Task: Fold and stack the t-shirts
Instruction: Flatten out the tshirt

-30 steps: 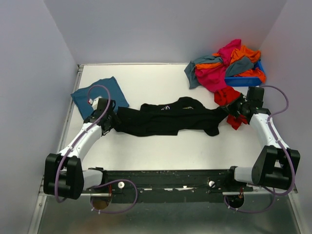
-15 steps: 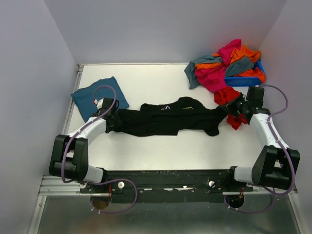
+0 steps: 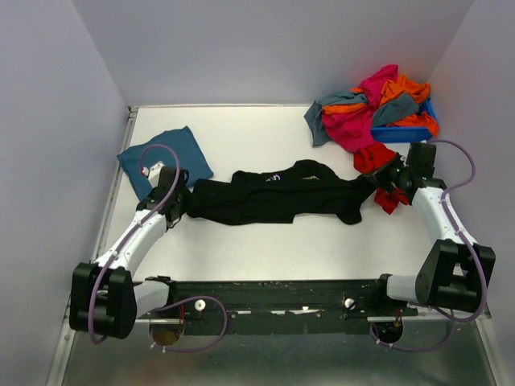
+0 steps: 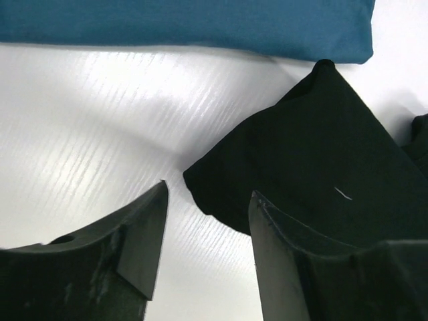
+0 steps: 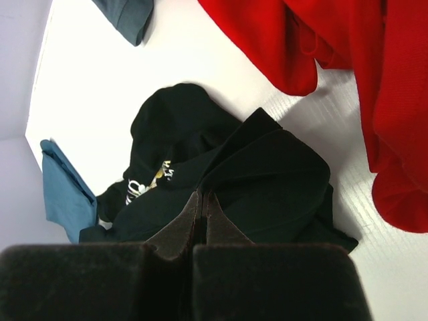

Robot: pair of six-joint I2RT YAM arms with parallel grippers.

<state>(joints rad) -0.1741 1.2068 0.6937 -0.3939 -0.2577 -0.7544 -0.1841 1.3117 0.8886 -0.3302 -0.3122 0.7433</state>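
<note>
The black t-shirt (image 3: 273, 201) lies stretched long and rumpled across the middle of the white surface (image 3: 257, 137), its pale chest print too small to read. The right tool (image 5: 202, 200) is pinched shut on its right end, beside a red t-shirt (image 3: 374, 159). The left tool (image 4: 208, 200) stands open at its left corner, gripping nothing, with a folded teal t-shirt (image 3: 165, 157) just beyond.

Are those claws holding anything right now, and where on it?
The right gripper pinches the black shirt at its right end; the left gripper is open, holding nothing.
</note>
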